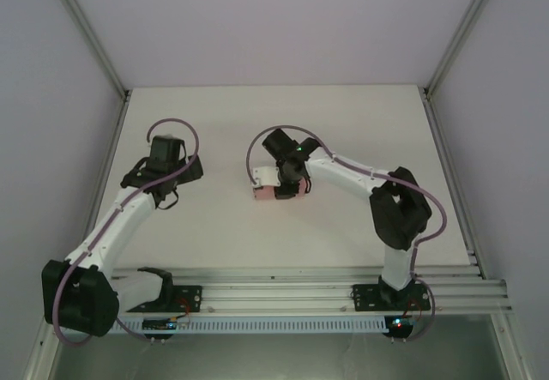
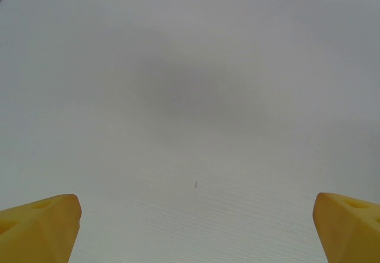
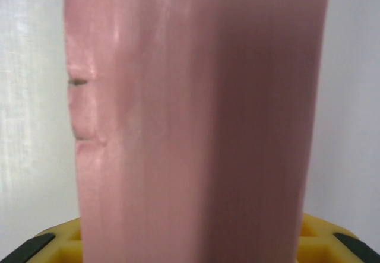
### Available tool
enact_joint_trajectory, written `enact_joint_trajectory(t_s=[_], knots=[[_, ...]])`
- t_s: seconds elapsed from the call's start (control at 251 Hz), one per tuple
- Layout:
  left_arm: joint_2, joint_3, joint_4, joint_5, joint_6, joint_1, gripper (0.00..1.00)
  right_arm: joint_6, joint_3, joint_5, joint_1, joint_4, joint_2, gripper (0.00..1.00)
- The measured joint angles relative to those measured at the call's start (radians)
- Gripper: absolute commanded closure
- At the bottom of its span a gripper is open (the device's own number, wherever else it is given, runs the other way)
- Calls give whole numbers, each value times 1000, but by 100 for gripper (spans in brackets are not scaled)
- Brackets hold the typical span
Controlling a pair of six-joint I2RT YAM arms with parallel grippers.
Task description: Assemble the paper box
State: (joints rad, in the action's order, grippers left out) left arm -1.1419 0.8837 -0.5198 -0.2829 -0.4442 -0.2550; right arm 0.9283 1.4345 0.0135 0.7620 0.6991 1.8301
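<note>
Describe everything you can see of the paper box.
The paper box is plain salmon-pink thin card, matte, folded into a small rectangular shape. A lengthwise fold splits a lighter left face from a shaded right one, and its left edge has small nicks. It is near the middle of the white table, between the yellow fingers of the right pincer. Whether they press it, I cannot tell.
</note>
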Motion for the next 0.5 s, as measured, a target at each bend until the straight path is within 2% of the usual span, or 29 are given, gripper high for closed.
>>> enact_joint_trajectory(t_s=[0.16,0.339,0.499], knots=[[9,-8,0,-20,0,0,0,18,-144,-178,2,-296,-91,63],[9,-21,8,-29,0,0,0,88,-351,-274,-1,-638,-65,64],[9,-25,11,-29,0,0,0,119,-422,-314,-2,-805,-35,49]])
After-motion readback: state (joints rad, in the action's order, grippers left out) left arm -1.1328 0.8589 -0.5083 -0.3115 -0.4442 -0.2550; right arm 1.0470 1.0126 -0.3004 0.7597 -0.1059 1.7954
